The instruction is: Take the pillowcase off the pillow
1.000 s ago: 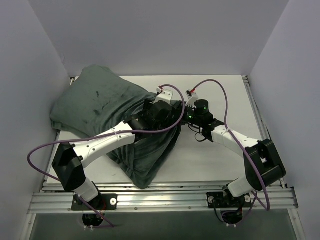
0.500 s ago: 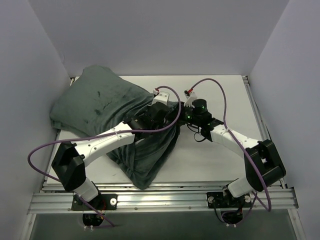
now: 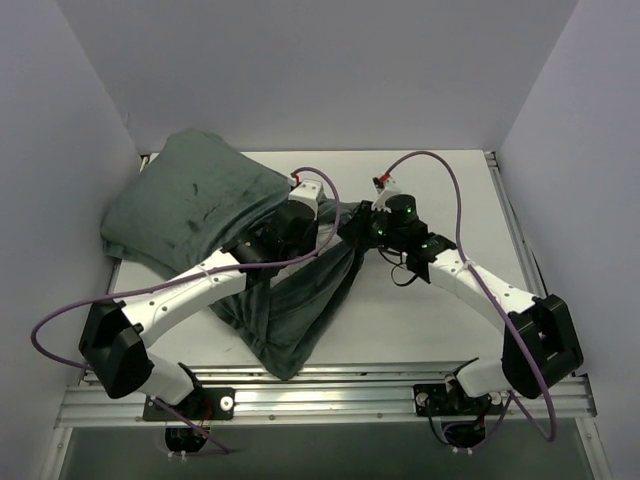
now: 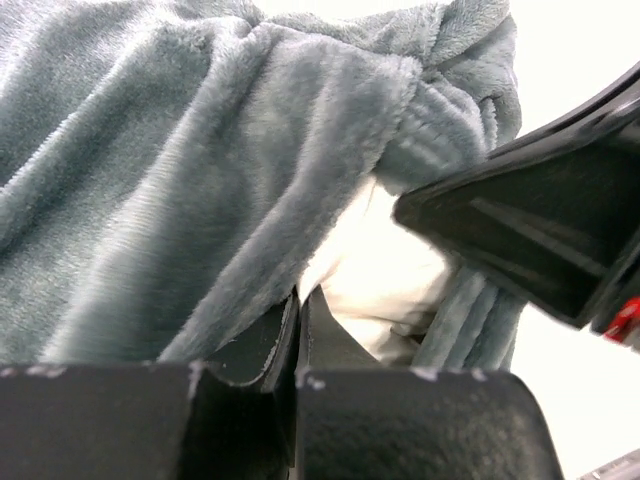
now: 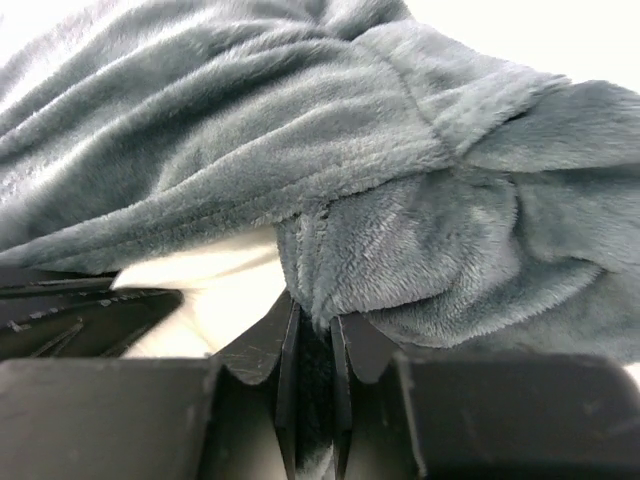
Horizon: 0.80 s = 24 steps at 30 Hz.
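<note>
Count: one pillowcase [image 3: 195, 205], one pillow [image 4: 385, 275], two tools | Axis: diagonal, from the surface's [image 3: 440, 310] far-left corner toward centre, mouth at the tools | Look: creased grey-green velvet, white pillow showing in the mouth | Left tool [image 4: 298, 300]: pinched shut on the hem | Right tool [image 5: 312, 335]: clamped on a fold

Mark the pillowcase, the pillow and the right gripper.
pillowcase [image 3: 190, 205]: top view, grey-green bulk at far left.
pillow [image 4: 385, 270]: left wrist view, white patch inside the opening.
right gripper [image 5: 313, 318]: right wrist view, midway between its fingertips.
</note>
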### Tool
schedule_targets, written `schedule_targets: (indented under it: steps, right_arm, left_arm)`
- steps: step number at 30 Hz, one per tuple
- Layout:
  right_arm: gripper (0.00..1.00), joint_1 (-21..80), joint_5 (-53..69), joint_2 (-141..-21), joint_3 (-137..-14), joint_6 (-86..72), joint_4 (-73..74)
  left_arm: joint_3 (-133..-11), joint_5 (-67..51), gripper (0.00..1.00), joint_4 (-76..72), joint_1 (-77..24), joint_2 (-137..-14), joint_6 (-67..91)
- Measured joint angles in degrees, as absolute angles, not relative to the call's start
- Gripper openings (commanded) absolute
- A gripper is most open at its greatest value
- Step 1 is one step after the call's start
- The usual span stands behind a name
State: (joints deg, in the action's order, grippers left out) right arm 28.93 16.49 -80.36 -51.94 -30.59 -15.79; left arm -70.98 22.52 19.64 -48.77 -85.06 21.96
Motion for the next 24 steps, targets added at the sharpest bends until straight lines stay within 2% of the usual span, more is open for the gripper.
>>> schedule_targets:
  steps: [8,11,24]
  right_arm:
    - [0.02,20.8,19.7,-76.9,-50.9,-31.5,-11.8]
    - [0.00,19.4,21.5,-76.2,-50.9,-31.7,-10.4]
    - [0.00,12.1,29.6,-77.4,-49.2,-35.1,-9.0]
  left_arm:
    - [-68.6,18.4,0.02,20.1,-45.3,-79.1,20.4]
    - [-67.6,16.6,0.02,20.4,-45.1,-77.2,20.2]
    - [-66.9,5.8,0.02,27.3,-39.7,-65.2,18.0]
